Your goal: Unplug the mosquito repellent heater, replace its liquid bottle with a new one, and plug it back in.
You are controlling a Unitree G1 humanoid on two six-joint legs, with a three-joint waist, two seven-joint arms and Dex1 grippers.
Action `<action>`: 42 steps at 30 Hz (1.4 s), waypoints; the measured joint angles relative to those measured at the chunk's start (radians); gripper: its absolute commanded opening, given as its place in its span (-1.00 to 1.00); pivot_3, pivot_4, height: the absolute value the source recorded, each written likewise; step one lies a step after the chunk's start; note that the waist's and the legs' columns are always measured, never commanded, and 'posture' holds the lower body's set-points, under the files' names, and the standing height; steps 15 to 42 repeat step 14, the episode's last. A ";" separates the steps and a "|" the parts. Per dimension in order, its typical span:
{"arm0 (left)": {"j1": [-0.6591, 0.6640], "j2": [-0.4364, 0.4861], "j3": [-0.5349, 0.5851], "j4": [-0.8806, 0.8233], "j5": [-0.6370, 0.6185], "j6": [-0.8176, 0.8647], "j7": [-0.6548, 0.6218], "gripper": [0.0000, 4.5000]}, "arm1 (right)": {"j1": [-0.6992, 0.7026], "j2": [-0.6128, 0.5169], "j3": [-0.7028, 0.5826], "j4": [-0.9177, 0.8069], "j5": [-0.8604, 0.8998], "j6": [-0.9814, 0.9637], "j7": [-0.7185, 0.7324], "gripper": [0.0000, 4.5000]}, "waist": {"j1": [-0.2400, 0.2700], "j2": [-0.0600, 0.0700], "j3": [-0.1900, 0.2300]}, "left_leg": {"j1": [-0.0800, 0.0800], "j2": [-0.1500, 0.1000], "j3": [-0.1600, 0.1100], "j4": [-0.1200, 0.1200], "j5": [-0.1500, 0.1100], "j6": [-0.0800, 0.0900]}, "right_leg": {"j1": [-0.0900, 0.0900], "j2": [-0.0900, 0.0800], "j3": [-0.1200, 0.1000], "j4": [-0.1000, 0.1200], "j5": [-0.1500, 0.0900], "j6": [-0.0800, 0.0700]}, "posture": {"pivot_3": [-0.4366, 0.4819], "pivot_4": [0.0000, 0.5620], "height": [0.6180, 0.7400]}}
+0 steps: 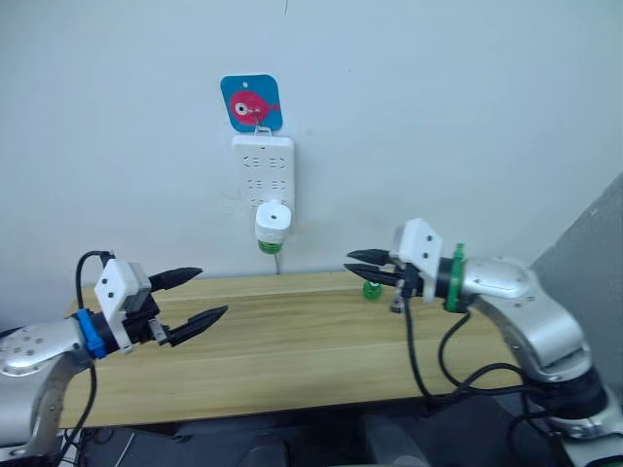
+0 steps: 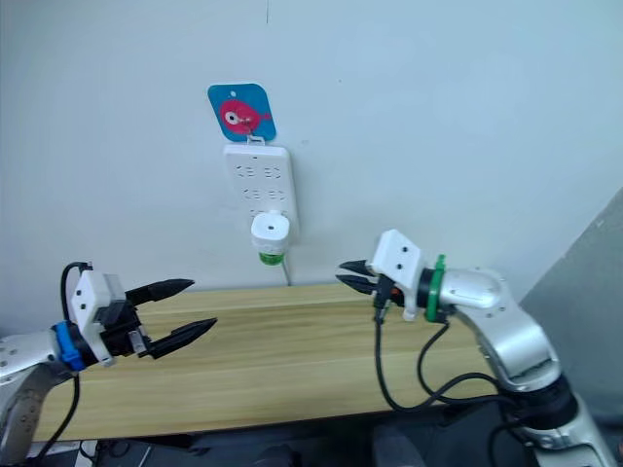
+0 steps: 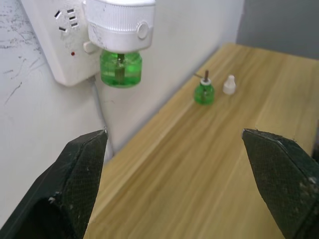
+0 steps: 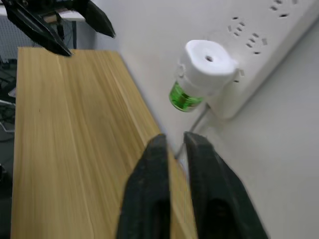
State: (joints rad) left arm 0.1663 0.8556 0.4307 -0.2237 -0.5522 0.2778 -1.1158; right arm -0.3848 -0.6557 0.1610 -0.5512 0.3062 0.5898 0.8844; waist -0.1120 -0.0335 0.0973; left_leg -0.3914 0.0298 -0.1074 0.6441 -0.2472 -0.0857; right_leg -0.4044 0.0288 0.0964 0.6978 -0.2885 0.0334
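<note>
A wooden table (image 1: 292, 360) is spanning the foreground. At twelve o'clock, a white power strip (image 1: 263, 170) is carrying the mosquito repellent heater (image 1: 274, 222), plugged in. The left gripper (image 1: 200, 297) is gaping, released; the right gripper (image 1: 358, 265) is nearly clenched, holding nothing. A spare green bottle (image 3: 204, 92) is standing on the table.

Hanging on wall behind bench (image 1: 292, 341): power strip (image 1: 263, 170), below sticker (image 1: 251, 102). Sitting plugged into strip's lower end: mosquito repellent heater (image 1: 274, 222). Standing toward bench's rear right: spare bottle (image 3: 204, 92), cap (image 3: 229, 84) just beside.
</note>
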 measured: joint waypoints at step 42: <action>0.017 0.221 0.085 0.004 0.034 0.158 -0.076 1.00 | 0.036 -0.291 -0.149 0.058 0.072 -0.108 0.245 0.97 | 0.007 0.004 -0.007 | 0.008 0.001 0.003 -0.001 0.000 0.000 | 0.006 0.000 0.001 0.000 -0.002 -0.001 | -0.07 -1.00 0.94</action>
